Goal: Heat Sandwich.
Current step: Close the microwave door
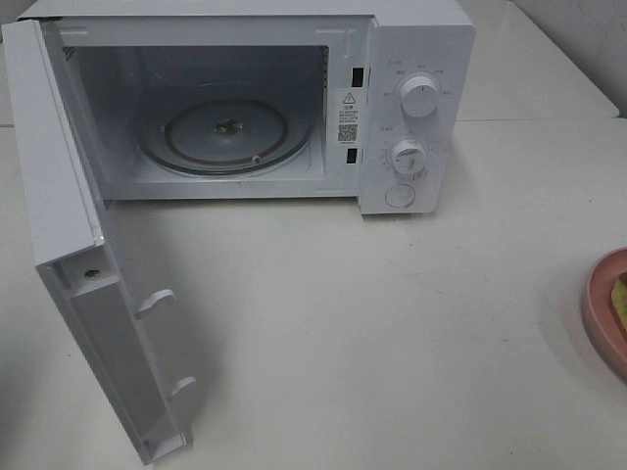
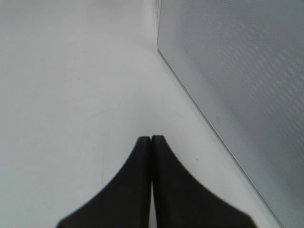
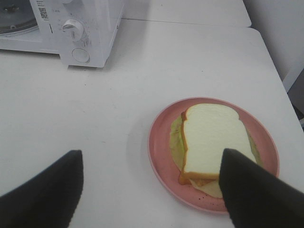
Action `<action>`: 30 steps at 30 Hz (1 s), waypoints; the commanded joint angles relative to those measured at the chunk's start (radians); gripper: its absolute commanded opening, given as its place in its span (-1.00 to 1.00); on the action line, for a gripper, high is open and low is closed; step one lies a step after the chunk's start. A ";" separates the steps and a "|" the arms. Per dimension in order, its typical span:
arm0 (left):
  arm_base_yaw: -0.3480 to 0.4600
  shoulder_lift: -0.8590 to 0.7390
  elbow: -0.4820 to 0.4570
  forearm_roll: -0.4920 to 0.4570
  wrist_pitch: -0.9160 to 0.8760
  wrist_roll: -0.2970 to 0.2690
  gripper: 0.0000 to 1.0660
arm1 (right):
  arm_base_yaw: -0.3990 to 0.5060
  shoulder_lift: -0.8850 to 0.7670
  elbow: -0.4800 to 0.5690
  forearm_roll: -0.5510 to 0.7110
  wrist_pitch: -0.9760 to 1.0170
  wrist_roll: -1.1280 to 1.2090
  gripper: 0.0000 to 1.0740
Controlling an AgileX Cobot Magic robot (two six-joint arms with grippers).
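While I look down from the high camera, neither arm shows at all. I see the white microwave (image 1: 411,108) at the back of the white table (image 1: 392,333), its door (image 1: 88,284) swung wide toward the left, and the glass turntable (image 1: 230,132) bare inside the cavity. At the far right edge a sliver of the pink plate (image 1: 607,308) pokes into view, with a strip of yellow-green on it that I cannot identify from here.

From the left wrist camera, the left gripper (image 2: 151,140) hangs low over bare tabletop, its two black fingers (image 2: 128,190) pressed flat together with nothing between them. A pale panel (image 2: 237,85) with a fine dotted texture runs alongside it, close by; I cannot tell for sure which part of the oven it is.

From the right wrist camera, the right gripper (image 3: 152,156) hovers above the table with its dark fingers spread wide and empty. The sandwich (image 3: 213,142) lies flat on the pink plate, white bread slice up, tan crust and yellow filling showing at its edge, a green leaf beneath. It sits under the one finger that overlaps the plate, not between the two. I see the microwave's dials well apart, further back.
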 commanded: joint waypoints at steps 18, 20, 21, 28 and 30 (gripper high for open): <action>0.001 0.568 0.192 0.200 -1.151 -0.046 -1.00 | -0.008 -0.027 0.001 -0.003 -0.012 -0.001 0.42; 0.001 0.640 0.186 0.252 -1.202 -0.112 -1.00 | -0.008 -0.027 0.001 -0.003 -0.012 -0.001 0.42; 0.001 0.655 0.184 0.283 -1.220 -0.126 -1.00 | -0.008 -0.027 0.001 -0.003 -0.012 -0.001 0.42; 0.001 0.771 0.126 0.526 -1.357 -0.267 -1.00 | -0.008 -0.027 0.001 -0.003 -0.012 -0.001 0.42; 0.001 0.811 0.102 0.564 -1.393 -0.305 -1.00 | -0.008 -0.027 0.001 -0.003 -0.012 -0.001 0.42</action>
